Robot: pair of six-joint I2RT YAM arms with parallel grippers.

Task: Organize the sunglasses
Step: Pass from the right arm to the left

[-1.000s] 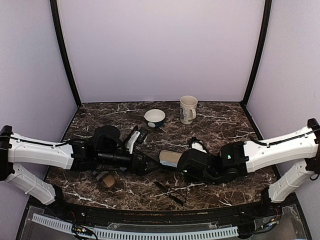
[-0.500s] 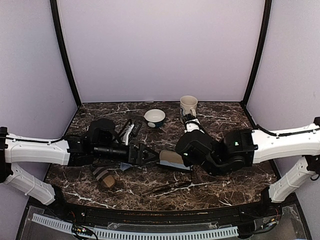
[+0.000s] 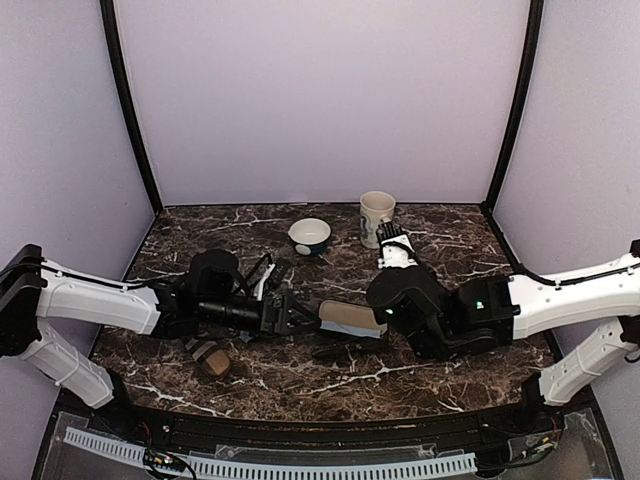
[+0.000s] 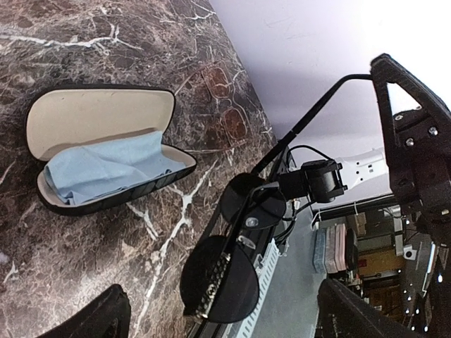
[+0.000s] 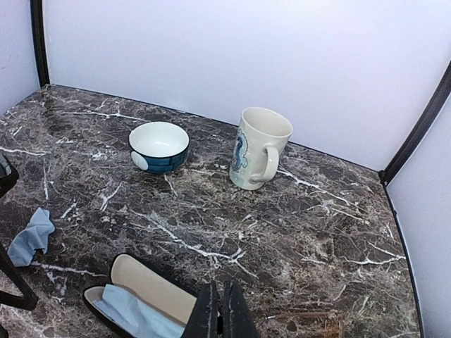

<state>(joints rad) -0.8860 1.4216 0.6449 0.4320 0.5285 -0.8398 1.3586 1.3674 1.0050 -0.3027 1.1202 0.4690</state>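
The sunglasses (image 3: pixel 338 352), with dark teardrop lenses and a thin wire frame, hang in the air just in front of the open black case (image 3: pixel 350 318). In the left wrist view the sunglasses (image 4: pixel 250 204) stand between the spread fingers of my left gripper (image 4: pixel 222 285), untouched by either. My left gripper (image 3: pixel 290 315) is open and points right at the case (image 4: pixel 99 120), which holds a blue cloth (image 4: pixel 106 169). My right gripper (image 5: pixel 216 310) is shut on the sunglasses above the right end of the case (image 5: pixel 148 285). In the top view its fingers are hidden under the arm.
A blue-and-white bowl (image 3: pixel 309 235) and a cream mug (image 3: pixel 377 218) stand at the back. A brown striped case (image 3: pixel 208 355) lies under the left arm, a loose blue cloth (image 5: pixel 32 236) beside it. Two brownish lens-shaped patches (image 4: pixel 225 102) show on the marble beyond the open case.
The right arm has risen and swung back toward the mug. The sunglasses now hang closer to the open case. The left gripper has opened a little wider.
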